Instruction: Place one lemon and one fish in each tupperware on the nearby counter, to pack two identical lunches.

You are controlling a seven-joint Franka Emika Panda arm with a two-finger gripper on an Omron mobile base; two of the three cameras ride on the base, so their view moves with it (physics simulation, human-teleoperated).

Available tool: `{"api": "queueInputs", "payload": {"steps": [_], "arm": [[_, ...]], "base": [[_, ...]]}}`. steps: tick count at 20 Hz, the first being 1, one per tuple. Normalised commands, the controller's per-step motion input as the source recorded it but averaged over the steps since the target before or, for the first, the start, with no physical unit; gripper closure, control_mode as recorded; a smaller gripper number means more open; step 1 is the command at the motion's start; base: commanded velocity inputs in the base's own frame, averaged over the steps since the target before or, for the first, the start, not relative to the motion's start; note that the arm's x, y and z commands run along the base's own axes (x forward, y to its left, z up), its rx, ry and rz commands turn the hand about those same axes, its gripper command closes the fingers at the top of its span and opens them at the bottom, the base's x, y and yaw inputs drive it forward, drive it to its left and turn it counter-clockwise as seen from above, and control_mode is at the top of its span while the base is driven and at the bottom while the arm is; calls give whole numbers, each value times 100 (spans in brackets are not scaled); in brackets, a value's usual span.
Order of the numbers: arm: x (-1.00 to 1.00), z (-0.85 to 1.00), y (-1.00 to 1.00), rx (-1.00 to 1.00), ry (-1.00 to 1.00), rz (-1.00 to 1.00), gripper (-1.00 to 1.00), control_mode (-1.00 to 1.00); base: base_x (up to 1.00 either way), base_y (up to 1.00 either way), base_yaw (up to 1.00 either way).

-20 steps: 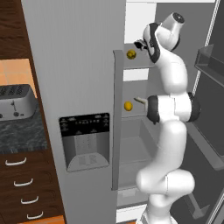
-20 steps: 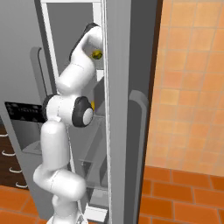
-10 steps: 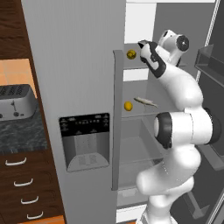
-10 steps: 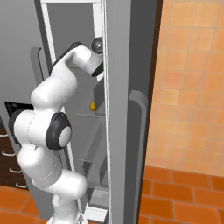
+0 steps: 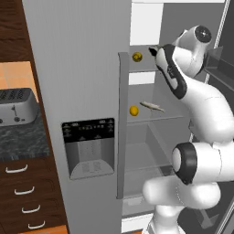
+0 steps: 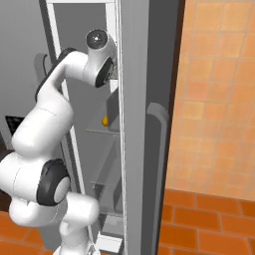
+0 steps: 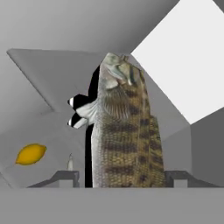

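Straddling a fish (image 7: 124, 131), tool (image 7: 120, 177) jaws stand apart.

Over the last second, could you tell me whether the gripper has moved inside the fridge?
Yes. In the left base view the gripper has shifted right, away from the upper-shelf lemon; the fridge door edge holds its place.

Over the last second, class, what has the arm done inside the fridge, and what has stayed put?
The arm bent and leaned further in, bringing the gripper onto the upper shelf, where a fish now lies between its open jaws. Both lemons and the lower fish stayed put.
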Motion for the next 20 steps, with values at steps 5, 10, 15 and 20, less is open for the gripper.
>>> {"api": "queueInputs", "payload": {"steps": [5,10,15,20], "arm": [[-100,-97,65,0,3,0,100,-100],[-100,-69,3,0,0,0,100,-100],[-98,-24,0,0,0,0,100,-100],[-38,-10,0,0,1,0,100,100]], "base": [[0,0,0],[0,0,0],[0,0,0],[-60,3,1]]}}
